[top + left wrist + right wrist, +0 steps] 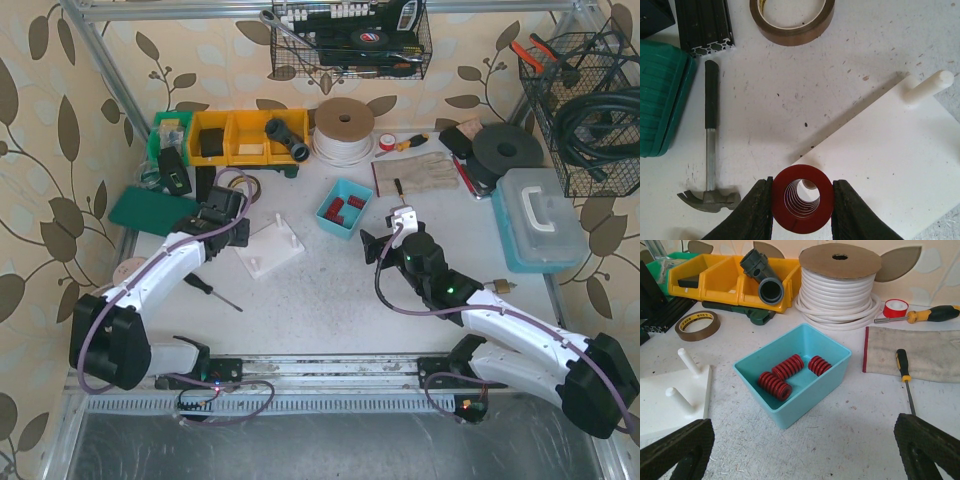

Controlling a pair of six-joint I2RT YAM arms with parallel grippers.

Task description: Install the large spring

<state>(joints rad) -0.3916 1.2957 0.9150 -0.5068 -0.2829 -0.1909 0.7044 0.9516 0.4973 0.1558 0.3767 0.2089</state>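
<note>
Over the white base [880, 165] | I'm gripping the large spring [802, 176] in my left hand [802, 202] | next: aligning onto peg [930, 86] | right hand [802, 447] gaping wide

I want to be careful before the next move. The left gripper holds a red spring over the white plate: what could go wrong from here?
1. The left gripper pinches the red spring only on its round sides, so it may slip or twist.
2. If its bore is not centred over a peg, the coil may catch on the tip and tilt.
3. No clamp shows on the white plate; a downward push may shift it.
</note>
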